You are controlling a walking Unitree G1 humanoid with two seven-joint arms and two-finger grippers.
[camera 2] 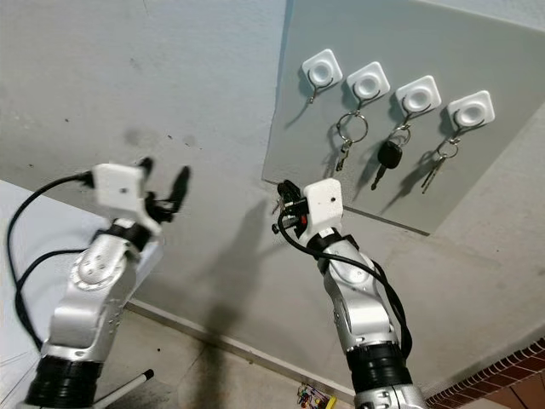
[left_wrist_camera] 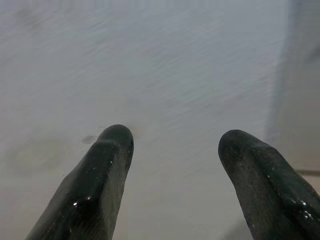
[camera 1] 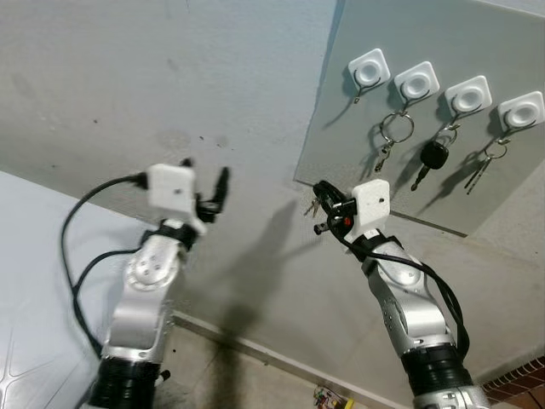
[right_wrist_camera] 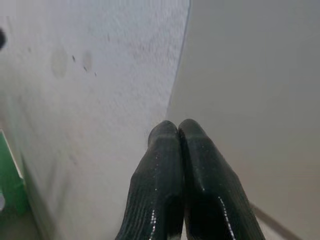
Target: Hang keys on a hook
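Right hand pinched closed on keys, raised near board's lower-left corner, below empty first hook. Left hand spread wide, holding nothing.

No writing, label, brand or number can be read anywhere here. The four white hooks on the grey board are plain, the car key shows no legible mark, and the small colourful packet on the floor is too small and blurred to make out.
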